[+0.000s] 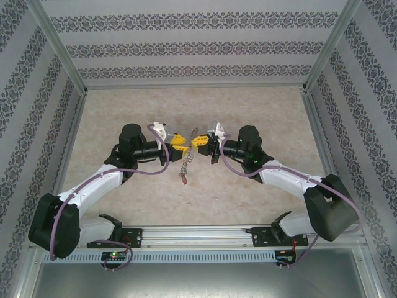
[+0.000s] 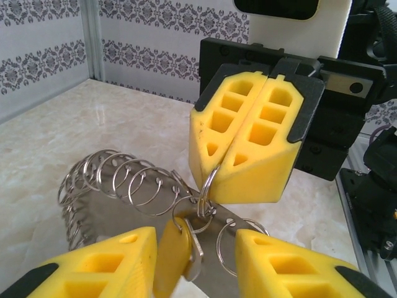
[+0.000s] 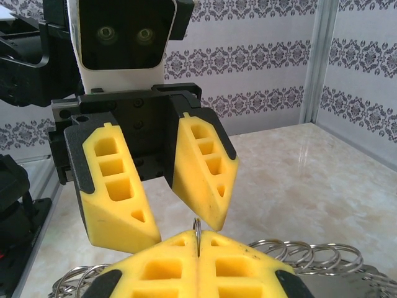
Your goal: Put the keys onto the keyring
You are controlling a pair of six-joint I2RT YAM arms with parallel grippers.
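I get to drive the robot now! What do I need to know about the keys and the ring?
Left gripper: open, orange-yellow key between its fingers, not pinched.
Right gripper: shut on a small ring of the keyring, the rest dangling.
Done: red key looks to hang on the keyring; the orange-yellow one seems hooked on too.
To do: check that key is fully on, then add any others.

Illumination is bright, even and diffuse, arriving from overhead. In the top view my arms (image 1: 93,183) cast only faint, soft-edged shadows on the table (image 1: 279,118). In the right wrist view, the polished surface returns a pale sheen. My left fingers (image 2: 93,267), nearest the lens, render slightly soft. The keyring (image 2: 124,180) loops are sharp, with small glints. The white housing (image 2: 291,34) is nearly washed out.
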